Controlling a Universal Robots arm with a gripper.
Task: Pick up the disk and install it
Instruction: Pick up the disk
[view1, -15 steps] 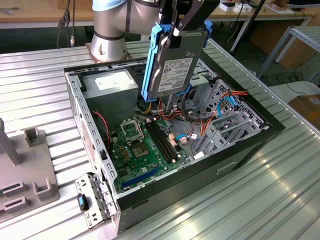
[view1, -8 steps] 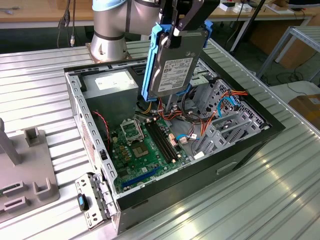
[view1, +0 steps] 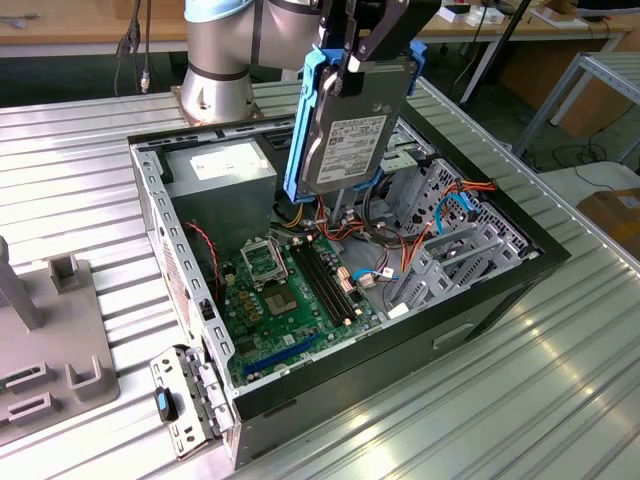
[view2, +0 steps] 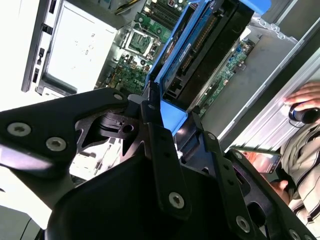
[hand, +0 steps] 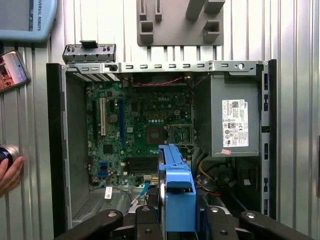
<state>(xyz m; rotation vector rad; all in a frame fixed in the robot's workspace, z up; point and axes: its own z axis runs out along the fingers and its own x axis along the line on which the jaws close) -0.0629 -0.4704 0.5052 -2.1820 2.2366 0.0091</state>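
Black linkage bars of the one gripper (hand: 179, 220) sit closest to the lens in both wrist views. Its two fingers (view1: 352, 72) are pressed against opposite faces of the one disk (view1: 352, 140), pinching it near its upper edge.

The disk hangs on edge in the air above the one open computer case (view1: 545, 255). Its white label faces the exterior camera, and its two blue carrier rails (view1: 303, 130) run down its long sides. In the exterior view its lower edge stands over the cable bundle, between the one grey power supply (hand: 235, 120) and the one grey drive cage (view1: 450, 240). Whether it touches anything below cannot be told.

One green motherboard (hand: 135, 130) lies flat on the case floor.

The case rests on one ribbed metal table (view1: 560, 400). One grey fixture block (view1: 60, 340) stands well apart from it at the exterior view's left.

In the first wrist view, one person's hand (hand: 9, 172) holds a dark round object just outside the case wall. One phone (hand: 12, 70) is held near that hand.
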